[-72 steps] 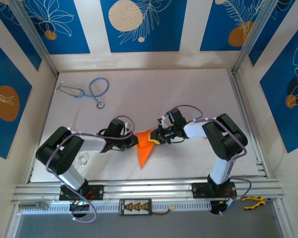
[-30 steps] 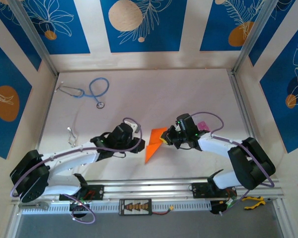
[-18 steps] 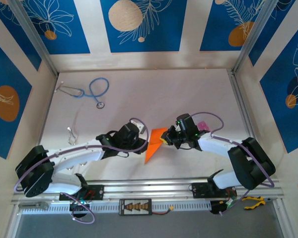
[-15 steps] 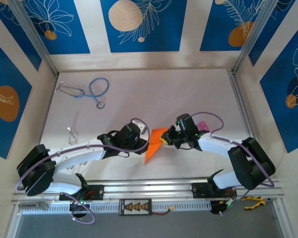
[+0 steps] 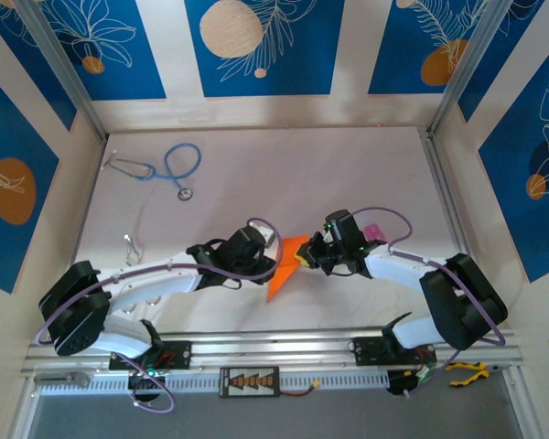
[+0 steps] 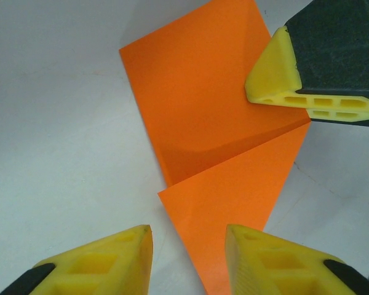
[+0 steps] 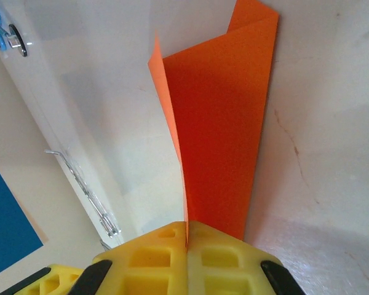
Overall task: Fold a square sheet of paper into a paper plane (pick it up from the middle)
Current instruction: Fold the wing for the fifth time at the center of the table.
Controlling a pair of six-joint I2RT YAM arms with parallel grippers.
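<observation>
Toward the near edge of the tabletop (image 5: 348, 174), our left pincer (image 6: 187, 249) hovers with its jaws apart above the narrow near tip of the square sheet of paper (image 6: 215, 123), which is partly folded. We judge the main risk to be a skewed crease: if those jaws press off the fold line or drag the tip, the layers slide. Just beyond, our right pincer (image 7: 186, 228) is clamped on the sheet's far right edge, where a tug could tear it. A stethoscope (image 5: 169, 169) lies near the far left corner.
</observation>
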